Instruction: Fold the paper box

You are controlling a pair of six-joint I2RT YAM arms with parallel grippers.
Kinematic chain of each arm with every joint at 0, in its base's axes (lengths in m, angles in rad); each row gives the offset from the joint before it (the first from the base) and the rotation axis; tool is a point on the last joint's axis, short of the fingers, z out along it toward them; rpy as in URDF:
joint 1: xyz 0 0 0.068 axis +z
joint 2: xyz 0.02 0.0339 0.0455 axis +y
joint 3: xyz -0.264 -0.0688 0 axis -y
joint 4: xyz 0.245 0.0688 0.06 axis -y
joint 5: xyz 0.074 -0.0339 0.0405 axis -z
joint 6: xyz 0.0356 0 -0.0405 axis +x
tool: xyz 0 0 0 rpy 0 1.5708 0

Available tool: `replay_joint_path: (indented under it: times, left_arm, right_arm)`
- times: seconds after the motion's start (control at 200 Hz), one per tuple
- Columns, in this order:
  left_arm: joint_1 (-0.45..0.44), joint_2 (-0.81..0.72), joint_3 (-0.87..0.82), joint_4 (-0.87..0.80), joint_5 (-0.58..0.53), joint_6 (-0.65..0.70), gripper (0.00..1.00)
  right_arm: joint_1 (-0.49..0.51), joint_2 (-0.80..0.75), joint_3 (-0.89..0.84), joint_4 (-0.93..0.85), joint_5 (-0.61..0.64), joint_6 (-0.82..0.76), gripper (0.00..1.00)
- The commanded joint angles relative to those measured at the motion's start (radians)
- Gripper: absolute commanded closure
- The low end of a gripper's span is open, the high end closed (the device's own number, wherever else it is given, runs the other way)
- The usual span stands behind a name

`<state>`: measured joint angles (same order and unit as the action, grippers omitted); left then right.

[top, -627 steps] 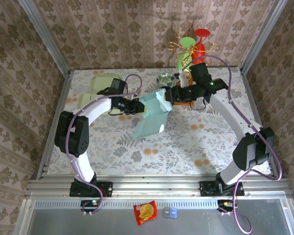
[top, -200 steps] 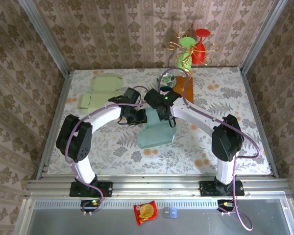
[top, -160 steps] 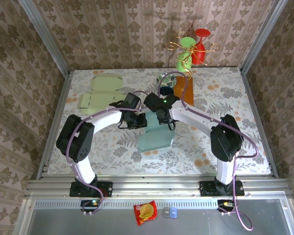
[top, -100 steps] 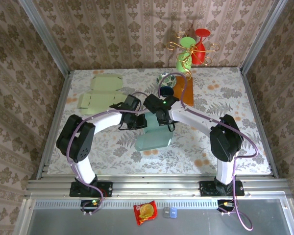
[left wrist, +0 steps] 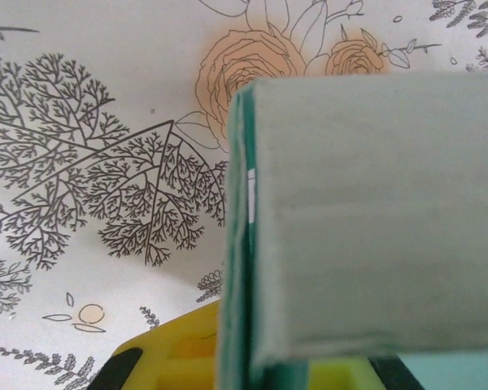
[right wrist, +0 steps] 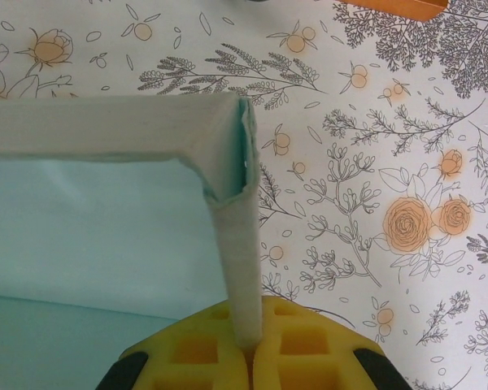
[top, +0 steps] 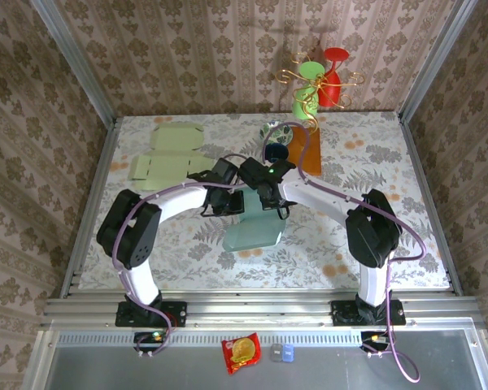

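The teal paper box (top: 254, 230) lies half-formed in the middle of the table, its far end raised between both arms. My left gripper (top: 231, 201) is shut on the box's left side wall (left wrist: 237, 268), which stands on edge between the yellow pads (left wrist: 167, 357). A pale panel (left wrist: 374, 219) folds off to the right of that wall. Beside it, my right gripper (top: 269, 200) is shut on a narrow upright flap (right wrist: 237, 260), pinched where the two yellow pads (right wrist: 199, 349) meet. The box's teal inside (right wrist: 89, 236) spreads to the flap's left.
Flat pale green box blanks (top: 164, 154) lie at the back left. A dark bowl (top: 275, 151) and an orange sheet (top: 307, 154) sit behind the grippers, and a wire stand with green and red cups (top: 319, 81) is at the back. Metal rails (top: 98, 187) edge the flowered table.
Both grippers have drawn close together on the box's far end and shifted slightly toward the near edge. The box has come down flatter onto the table.
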<state>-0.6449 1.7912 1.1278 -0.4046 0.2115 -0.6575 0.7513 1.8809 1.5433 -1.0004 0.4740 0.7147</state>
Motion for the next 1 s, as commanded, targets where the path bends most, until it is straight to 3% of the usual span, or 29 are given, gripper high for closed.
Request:
replay_joint_path:
  times: [0.0,0.075,0.2,0.36,0.995]
  left_arm:
    - [0.002,0.030,0.001,-0.125,-0.140,-0.028,1.00]
    - [0.001,0.027,0.003,-0.116,-0.122,-0.036,1.00]
    - [0.001,-0.004,0.019,-0.123,-0.117,-0.033,0.72]
    - [0.012,-0.048,0.044,-0.148,-0.113,-0.025,0.58]
    - [0.043,-0.090,0.067,-0.063,0.086,-0.023,0.48]
  right_arm:
    - [-0.007,0.010,-0.003,-0.066,0.070,0.043,1.00]
    - [-0.007,0.011,-0.005,-0.066,0.070,0.043,1.00]
    - [-0.006,0.010,-0.016,-0.061,0.071,0.043,1.00]
    - [-0.006,0.015,-0.021,-0.061,0.066,0.044,1.00]
    - [-0.043,0.030,-0.057,-0.061,0.017,0.096,1.00]
